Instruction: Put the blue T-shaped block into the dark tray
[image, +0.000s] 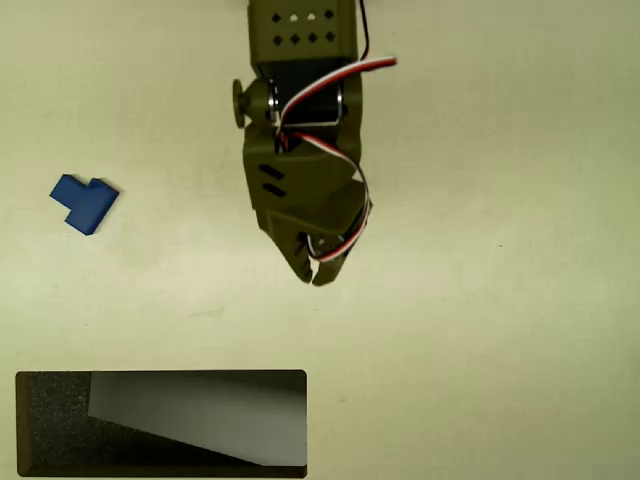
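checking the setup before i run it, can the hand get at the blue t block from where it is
Probably yes. The blue T-shaped block lies alone on the bare table, left of the hand in the overhead view, with nothing between them.

A small, flat, solid-blue T-shaped block lies on the pale table at the left of the overhead view, turned at a slant. Well apart from it, at the bottom left, sits the dark tray: wide, rectangular, black speckled inside, with a pale grey glare wedge across it.
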